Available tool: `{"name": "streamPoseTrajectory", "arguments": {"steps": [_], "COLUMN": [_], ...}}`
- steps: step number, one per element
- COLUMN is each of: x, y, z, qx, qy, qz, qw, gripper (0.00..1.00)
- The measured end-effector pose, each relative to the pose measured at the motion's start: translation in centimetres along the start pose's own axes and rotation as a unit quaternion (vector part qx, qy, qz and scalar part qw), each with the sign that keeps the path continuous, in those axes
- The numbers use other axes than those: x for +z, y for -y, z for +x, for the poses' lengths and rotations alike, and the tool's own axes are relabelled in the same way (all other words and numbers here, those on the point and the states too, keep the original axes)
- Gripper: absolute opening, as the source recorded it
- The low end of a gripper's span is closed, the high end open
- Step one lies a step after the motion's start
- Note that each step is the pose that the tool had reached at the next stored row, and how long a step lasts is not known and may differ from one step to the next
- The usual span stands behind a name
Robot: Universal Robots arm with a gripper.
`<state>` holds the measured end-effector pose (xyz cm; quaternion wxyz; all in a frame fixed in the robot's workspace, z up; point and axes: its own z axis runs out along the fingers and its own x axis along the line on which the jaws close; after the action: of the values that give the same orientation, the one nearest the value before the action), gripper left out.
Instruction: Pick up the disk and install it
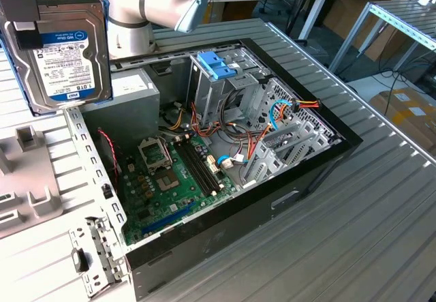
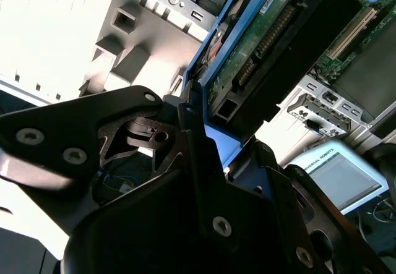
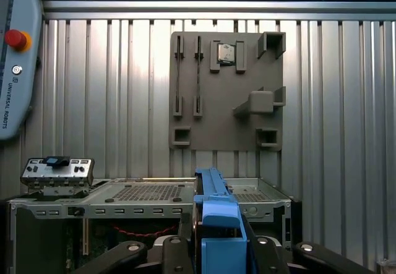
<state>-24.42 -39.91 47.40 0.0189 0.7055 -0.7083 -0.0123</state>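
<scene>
Disk (image 1: 65, 56) raised in air at exterior view's left, outside rim of open computer case (image 1: 272, 200), label face toward camera. Free air on all sides of disk. Ribbed table (image 1: 381, 234) bare along case's near side; grey fixture plate (image 1: 27, 186) just beside case. Case interior crowded: motherboard (image 1: 170, 179), loose cables, drive cage (image 1: 225, 91) with blue bracket (image 1: 216, 63) on top. Gripper (image 3: 218, 243) clamped on disk: in first wrist view, fingers (image 3: 185, 240) press blue carrier edge from both sides. Teach pendant (image 3: 15, 57) on table, well apart.

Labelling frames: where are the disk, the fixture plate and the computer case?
the disk (image 1: 61, 70), exterior view, white label.
the fixture plate (image 3: 216, 113), first wrist view, bare middle.
the computer case (image 1: 218, 230), exterior view, black wall.
</scene>
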Motion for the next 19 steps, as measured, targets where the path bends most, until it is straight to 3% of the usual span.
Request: {"name": "streamPoseTrajectory", "arguments": {"steps": [7,13,19], "x": [-0.03,-0.02,-0.01], "y": [0.01,0.0,0.01], "z": [0.09,1.05,1.49], "qx": [0.0,0.0,0.0], "qy": [-0.0001,0.0,0.0], "qz": [0.0,0.0,0.0], "qw": [1.0,1.0,1.0], "gripper": [0.37,0.37,0.37]}}
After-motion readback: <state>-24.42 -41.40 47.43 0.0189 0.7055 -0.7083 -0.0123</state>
